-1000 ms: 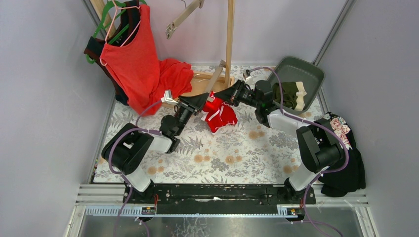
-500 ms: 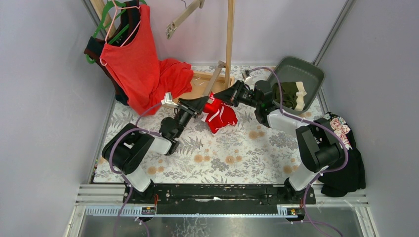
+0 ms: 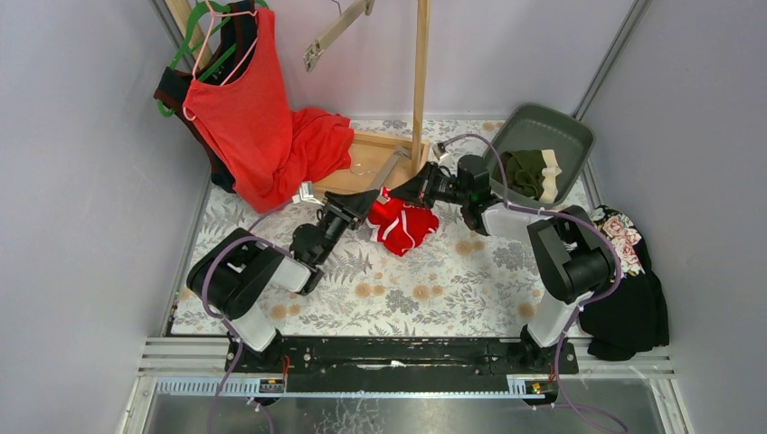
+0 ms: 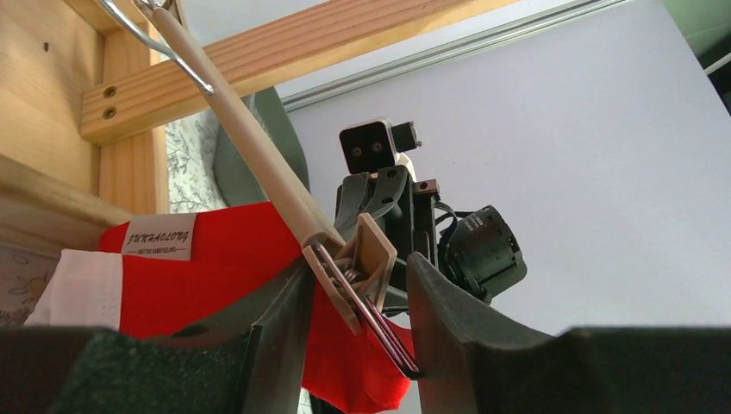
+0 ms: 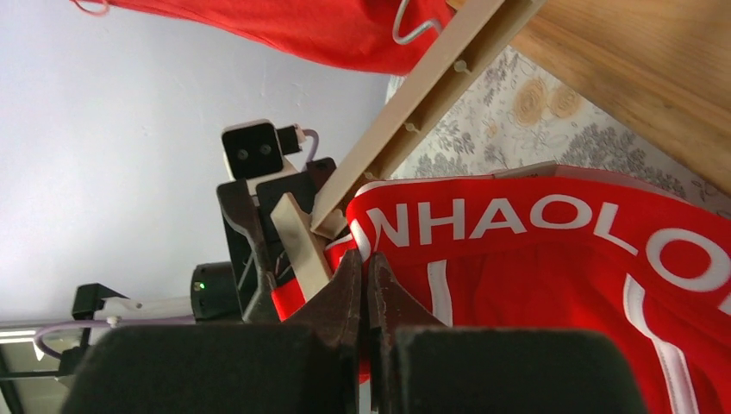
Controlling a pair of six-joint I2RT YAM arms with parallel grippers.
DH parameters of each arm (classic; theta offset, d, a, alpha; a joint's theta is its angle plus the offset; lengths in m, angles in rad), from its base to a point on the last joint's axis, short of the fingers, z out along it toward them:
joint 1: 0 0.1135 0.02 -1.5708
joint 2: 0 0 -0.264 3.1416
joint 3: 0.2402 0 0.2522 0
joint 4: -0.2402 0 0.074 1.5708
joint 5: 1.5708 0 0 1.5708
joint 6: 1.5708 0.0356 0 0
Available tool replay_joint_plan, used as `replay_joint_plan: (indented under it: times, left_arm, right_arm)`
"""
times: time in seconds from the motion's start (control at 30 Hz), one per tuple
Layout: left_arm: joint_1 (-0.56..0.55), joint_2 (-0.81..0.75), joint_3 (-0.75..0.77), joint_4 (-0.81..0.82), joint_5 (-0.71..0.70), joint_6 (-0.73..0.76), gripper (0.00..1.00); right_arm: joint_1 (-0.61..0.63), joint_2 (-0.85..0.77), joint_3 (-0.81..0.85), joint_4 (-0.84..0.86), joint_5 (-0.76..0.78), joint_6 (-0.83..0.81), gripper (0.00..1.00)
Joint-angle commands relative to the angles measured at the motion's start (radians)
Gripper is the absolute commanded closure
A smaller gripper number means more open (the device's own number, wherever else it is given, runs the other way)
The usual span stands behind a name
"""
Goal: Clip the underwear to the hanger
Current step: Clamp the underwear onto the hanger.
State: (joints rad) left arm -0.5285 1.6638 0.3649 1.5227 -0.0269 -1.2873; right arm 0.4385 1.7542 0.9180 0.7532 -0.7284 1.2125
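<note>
Above the counter: left hand half-closed astride hanger clip, apparently squeezing it open; right hand pinched shut on red briefs, presenting waistband to clip.

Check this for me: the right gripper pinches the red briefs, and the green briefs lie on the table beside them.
Not quite. The green briefs lie in the grey bin, not on the table, as the top view shows. The right gripper does pinch the red briefs.

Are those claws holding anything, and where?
Right gripper pinches the red briefs by the waistband; left gripper straddles the hanger's clip, firm grip unclear.
</note>
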Motion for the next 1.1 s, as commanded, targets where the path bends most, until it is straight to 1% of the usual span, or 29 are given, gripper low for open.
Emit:
replay_joint_plan:
  times: [0.0, 0.2, 0.27, 0.47, 0.6, 0.63, 0.67, 0.7, 0.73, 0.83, 0.87, 0.97, 1.03, 1.07]
  left_arm:
    - [-0.005, -0.009, -0.035, 0.087, -0.026, 0.015, 0.59]
    - [-0.007, -0.002, -0.111, 0.087, -0.047, 0.094, 0.6]
    - [-0.007, 0.006, -0.137, 0.087, -0.057, 0.1, 0.62]
    - [-0.007, 0.034, -0.186, 0.087, -0.014, 0.111, 0.65]
    - [-0.007, 0.05, -0.227, 0.086, -0.047, 0.131, 0.65]
    - [-0.007, 0.052, -0.239, 0.087, -0.076, 0.134, 0.6]
    - [-0.007, 0.053, -0.249, 0.087, -0.101, 0.137, 0.5]
    - [-0.007, 0.051, -0.259, 0.087, -0.12, 0.144, 0.36]
    - [-0.007, 0.049, -0.265, 0.086, -0.135, 0.156, 0.27]
    - [-0.007, 0.044, -0.282, 0.085, -0.18, 0.171, 0.1]
    - [-0.006, 0.043, -0.288, 0.085, -0.191, 0.176, 0.07]
    - [-0.005, 0.037, -0.3, 0.084, -0.238, 0.193, 0.07]
    - [-0.002, 0.03, -0.302, 0.077, -0.277, 0.197, 0.11]
    - [0.002, 0.028, -0.3, 0.068, -0.291, 0.197, 0.15]
  right_arm:
    - [0.024, 0.006, -0.018, -0.036, -0.08, -0.111, 1.0]
    - [0.033, 0.037, -0.088, 0.0, -0.109, -0.13, 1.0]
    - [0.033, 0.049, -0.102, 0.025, -0.116, -0.13, 1.0]
    - [0.033, 0.099, -0.106, 0.097, -0.145, -0.096, 1.0]
    - [0.032, 0.113, -0.1, 0.09, -0.154, -0.107, 1.0]
    - [0.033, 0.112, -0.102, 0.084, -0.156, -0.116, 1.0]
    - [0.034, 0.11, -0.102, 0.07, -0.155, -0.128, 1.0]
    - [0.033, 0.107, -0.101, 0.058, -0.154, -0.14, 1.0]
    - [0.033, 0.107, -0.1, 0.046, -0.154, -0.149, 1.0]
    - [0.031, 0.101, -0.102, 0.026, -0.155, -0.167, 1.0]
    - [0.031, 0.099, -0.101, 0.018, -0.156, -0.173, 1.0]
    - [0.031, 0.089, -0.108, -0.027, -0.153, -0.212, 1.0]
    - [0.032, 0.078, -0.119, -0.07, -0.15, -0.251, 1.0]
    - [0.031, 0.072, -0.123, -0.1, -0.146, -0.279, 1.0]
